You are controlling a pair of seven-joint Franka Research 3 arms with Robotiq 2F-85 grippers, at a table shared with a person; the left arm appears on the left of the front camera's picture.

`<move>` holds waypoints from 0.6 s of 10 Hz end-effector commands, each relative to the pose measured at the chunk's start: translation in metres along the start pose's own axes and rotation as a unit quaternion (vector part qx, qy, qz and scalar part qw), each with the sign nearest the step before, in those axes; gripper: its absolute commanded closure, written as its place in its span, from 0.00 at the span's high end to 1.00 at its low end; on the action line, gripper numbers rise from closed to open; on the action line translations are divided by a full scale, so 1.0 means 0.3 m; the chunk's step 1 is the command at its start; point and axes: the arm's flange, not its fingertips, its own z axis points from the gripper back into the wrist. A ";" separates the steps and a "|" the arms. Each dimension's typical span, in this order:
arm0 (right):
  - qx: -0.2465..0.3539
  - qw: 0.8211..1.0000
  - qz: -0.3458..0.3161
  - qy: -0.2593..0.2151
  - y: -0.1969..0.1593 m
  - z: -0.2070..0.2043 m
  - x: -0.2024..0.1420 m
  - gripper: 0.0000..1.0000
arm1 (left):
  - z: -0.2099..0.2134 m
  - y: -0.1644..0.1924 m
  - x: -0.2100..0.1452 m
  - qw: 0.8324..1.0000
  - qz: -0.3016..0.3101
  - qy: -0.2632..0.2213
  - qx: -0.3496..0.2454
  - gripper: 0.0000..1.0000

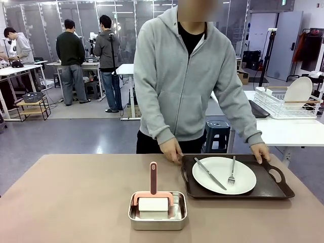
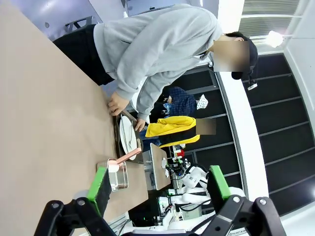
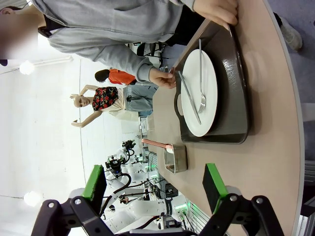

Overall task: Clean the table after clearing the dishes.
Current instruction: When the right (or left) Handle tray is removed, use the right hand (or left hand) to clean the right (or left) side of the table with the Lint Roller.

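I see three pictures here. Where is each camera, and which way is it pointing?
Front view: fixed on the robot's side, looking across the table at the person, who holds the tray.
Left wrist view: on the left arm's wrist, rolled sideways, looking past the open left gripper over the table toward the person.
Right wrist view: on the right arm's wrist, also rolled, looking past the open right gripper at the tray.
Shared: all three show the person, tray, plate and pan.

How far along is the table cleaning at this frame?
Done: nothing evident. In hand: the person's hands hold the tray with plate, knife and fork, on the table. Remaining: wiping; the pink-handled wiper sits in the steel pan, left gripper and right gripper open, empty.
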 end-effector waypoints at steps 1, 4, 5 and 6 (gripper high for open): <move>0.002 1.000 -0.002 -0.001 0.013 0.000 -0.005 1.00 | 0.009 -0.009 0.006 1.000 -0.006 -0.001 -0.008 1.00; 0.002 1.000 -0.002 -0.001 0.013 0.000 -0.005 1.00 | 0.009 -0.009 0.006 1.000 -0.006 -0.001 -0.008 1.00; 0.002 1.000 -0.002 -0.001 0.013 0.000 -0.005 1.00 | 0.009 -0.009 0.006 1.000 -0.006 -0.001 -0.008 1.00; 0.002 1.000 -0.002 -0.001 0.013 0.000 -0.005 1.00 | 0.009 -0.009 0.006 1.000 -0.006 -0.001 -0.008 1.00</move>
